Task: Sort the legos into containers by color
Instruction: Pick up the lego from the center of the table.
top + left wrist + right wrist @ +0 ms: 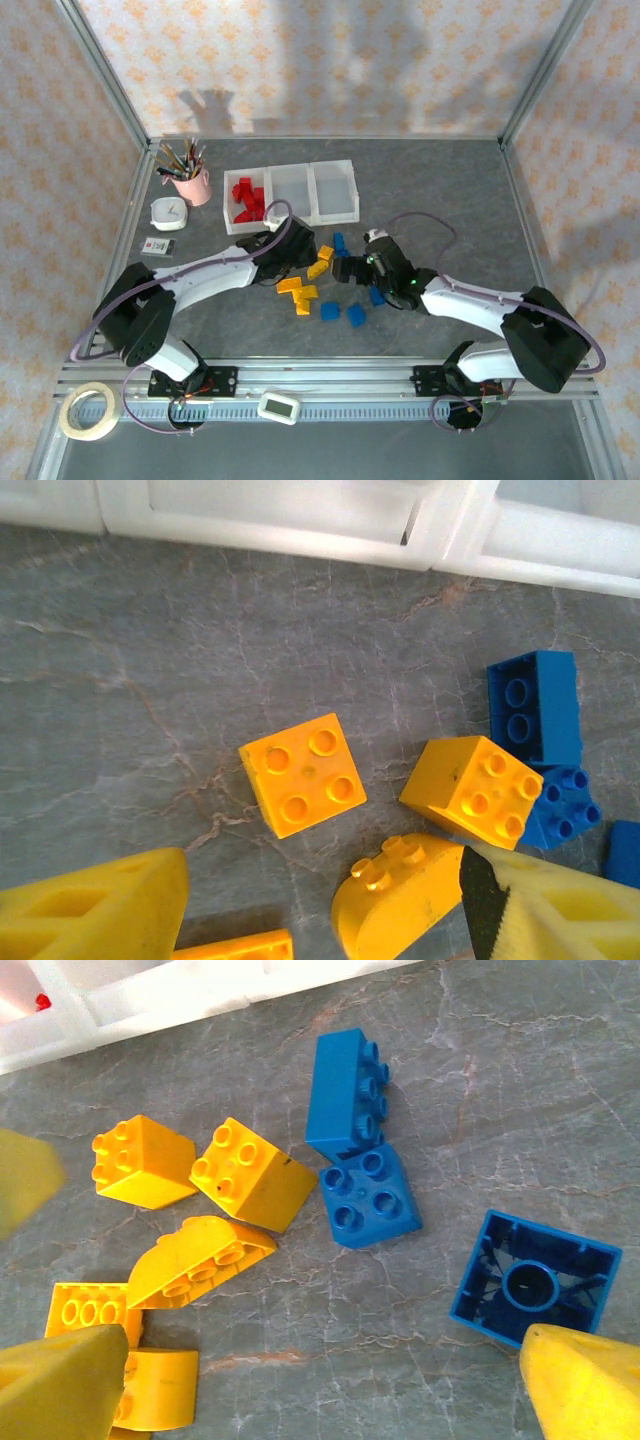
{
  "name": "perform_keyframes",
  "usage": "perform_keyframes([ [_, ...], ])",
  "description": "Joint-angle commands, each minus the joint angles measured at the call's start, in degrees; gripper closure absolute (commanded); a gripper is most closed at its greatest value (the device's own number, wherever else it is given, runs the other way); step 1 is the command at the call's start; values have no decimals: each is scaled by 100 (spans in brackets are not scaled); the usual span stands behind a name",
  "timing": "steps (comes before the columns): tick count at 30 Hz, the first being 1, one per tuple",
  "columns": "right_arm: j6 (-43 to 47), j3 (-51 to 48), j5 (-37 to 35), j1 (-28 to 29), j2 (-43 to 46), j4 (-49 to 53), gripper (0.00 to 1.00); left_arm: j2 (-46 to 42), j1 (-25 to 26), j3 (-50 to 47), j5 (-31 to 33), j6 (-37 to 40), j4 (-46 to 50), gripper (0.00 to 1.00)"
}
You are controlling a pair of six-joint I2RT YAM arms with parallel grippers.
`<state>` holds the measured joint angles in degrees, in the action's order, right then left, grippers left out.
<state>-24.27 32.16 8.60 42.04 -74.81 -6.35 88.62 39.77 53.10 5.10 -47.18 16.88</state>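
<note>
Tabletop (450, 190): left end effector (320, 890) seemingly open

Red legos (247, 200), yellow legos (302, 774), blue legos (366, 1200), white containers (311, 192), grey-veined table (450, 200).

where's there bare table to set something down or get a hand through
Free: the table right of the containers up to the side rail, the strip behind them, and the near strip before the front rail. Crowded: just in front of the containers, where yellow legos and blue legos cluster.
</note>
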Motion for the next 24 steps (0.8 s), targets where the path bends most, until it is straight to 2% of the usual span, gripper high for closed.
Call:
perform_keyframes([
  [1,115,53,-33,-25,36,-158,0,259,13,-48,210,-466,-363,25],
  [7,120,97,-161,-30,186,-156,0,739,13,164,492,-604,-472,24],
  [11,104,83,-175,-29,233,-156,0,959,5,166,639,-727,-510,28],
  [20,99,25,-176,-38,282,-204,0,1131,8,216,672,-654,-634,46],
  [24,116,35,-188,-38,300,-200,0,1158,5,300,797,-567,-520,57],
])
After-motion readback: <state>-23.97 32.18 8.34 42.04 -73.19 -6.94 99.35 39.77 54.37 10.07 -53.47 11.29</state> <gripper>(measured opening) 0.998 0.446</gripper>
